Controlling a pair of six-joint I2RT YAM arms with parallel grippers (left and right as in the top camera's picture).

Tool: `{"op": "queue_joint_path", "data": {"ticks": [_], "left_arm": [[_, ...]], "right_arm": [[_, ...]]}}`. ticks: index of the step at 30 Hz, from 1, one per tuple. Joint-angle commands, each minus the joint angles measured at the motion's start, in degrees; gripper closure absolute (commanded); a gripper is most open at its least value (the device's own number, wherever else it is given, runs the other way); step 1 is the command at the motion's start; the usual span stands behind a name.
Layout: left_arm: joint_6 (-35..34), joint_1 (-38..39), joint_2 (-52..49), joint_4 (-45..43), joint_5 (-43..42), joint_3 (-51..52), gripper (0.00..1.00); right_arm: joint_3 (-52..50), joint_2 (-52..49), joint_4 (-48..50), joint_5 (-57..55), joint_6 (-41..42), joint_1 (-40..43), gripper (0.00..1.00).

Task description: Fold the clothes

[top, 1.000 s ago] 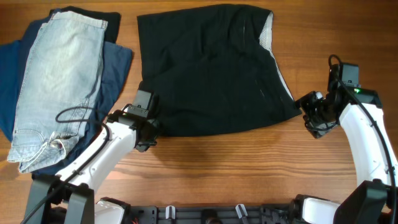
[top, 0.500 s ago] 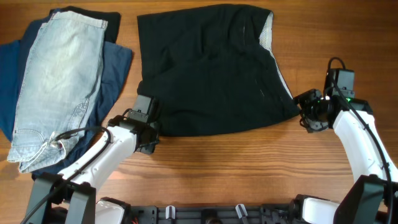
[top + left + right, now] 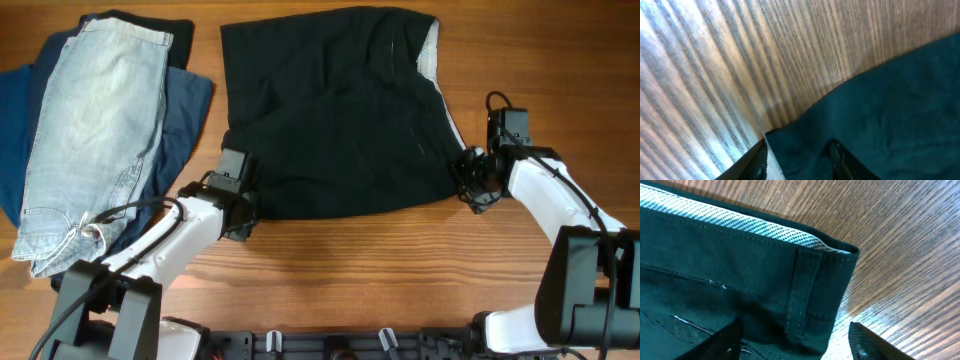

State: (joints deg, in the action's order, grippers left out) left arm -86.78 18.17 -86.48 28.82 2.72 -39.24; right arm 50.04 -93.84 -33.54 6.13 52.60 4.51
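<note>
The black shorts [image 3: 340,110] lie flat in the middle of the table, with the pale waistband lining along their right side. My left gripper [image 3: 238,205] is at their lower left corner. In the left wrist view its open fingers [image 3: 797,165] straddle the corner of the black fabric [image 3: 890,110]. My right gripper [image 3: 470,182] is at the lower right waistband corner. In the right wrist view its fingers [image 3: 795,345] are wide open on either side of the waistband end and belt loop [image 3: 715,255].
Light-wash denim shorts [image 3: 95,130] lie on navy garments [image 3: 188,110] at the left of the wooden table [image 3: 400,280]. Both arm bases stand at the near edge.
My right gripper has moved left and slightly up, from beside the shorts onto their waistband corner. The left gripper has stayed at the lower left corner.
</note>
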Motion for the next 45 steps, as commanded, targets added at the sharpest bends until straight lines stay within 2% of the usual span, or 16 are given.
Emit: {"op": "queue_joint_path", "data": {"ticks": [1,4,9,11,12,14,16,18,20,24,28,31,36,41,45], "left_arm": [[-0.46,-1.20,-1.62,-1.73,2.43,0.79,0.62],[-0.44,-1.20,-1.62,-2.29,2.75,0.79,0.72],[-0.46,-1.20,-1.62,-2.27,2.75,0.79,0.81],[-0.46,-1.20,-1.62,-2.27,2.73,0.79,0.83],[-0.44,-1.20,-1.62,-2.27,2.73,0.79,0.83],[-0.46,-1.20,-1.62,-2.25,2.73,0.79,0.83],[-0.44,-1.20,-1.62,-2.25,2.73,0.79,0.86],[0.46,-1.20,-1.62,-2.27,2.71,0.79,0.90],[1.11,-1.20,-1.62,-2.21,2.69,0.79,0.96],[6.21,-1.20,-1.11,-2.27,2.21,0.74,0.96],[17.03,-1.20,3.52,-2.25,1.77,0.61,0.96],[23.74,-1.20,10.60,-1.60,0.72,0.61,0.96],[25.14,-1.20,23.52,4.00,0.76,0.61,0.96],[26.45,-1.20,39.45,14.12,1.46,0.55,0.96],[26.45,-1.20,47.54,21.53,3.26,-1.86,0.96]], "right_arm": [[-0.28,-0.83,-0.02,-0.83,-1.60,-0.17,0.26],[-0.28,-1.09,0.44,-0.79,-1.57,-0.17,0.28],[-0.28,-2.58,1.42,-0.57,-1.64,-0.17,0.41],[-0.28,-3.58,1.88,-0.28,-1.68,-0.17,0.52],[-0.28,-4.57,2.16,0.24,-1.62,-0.17,0.70],[-0.28,-6.29,2.91,0.74,-1.81,-0.17,0.67],[-0.28,-7.30,3.48,1.20,-3.28,-0.17,0.73],[-0.28,-7.98,4.33,1.88,-7.34,-0.17,0.96],[-0.28,-7.85,4.44,2.03,-10.91,-0.17,0.96],[-0.22,-6.62,3.58,2.60,-12.37,-0.15,0.96],[0.83,-1.81,0.87,5.35,-14.10,0.00,0.96],[2.23,4.13,-2.38,5.33,-15.10,0.00,0.96],[2.43,14.34,-6.93,5.14,-15.06,0.04,0.96],[2.49,24.83,-14.32,2.38,-14.47,0.07,0.96],[3.04,30.88,-20.11,1.75,-13.46,0.83,0.96]]}}
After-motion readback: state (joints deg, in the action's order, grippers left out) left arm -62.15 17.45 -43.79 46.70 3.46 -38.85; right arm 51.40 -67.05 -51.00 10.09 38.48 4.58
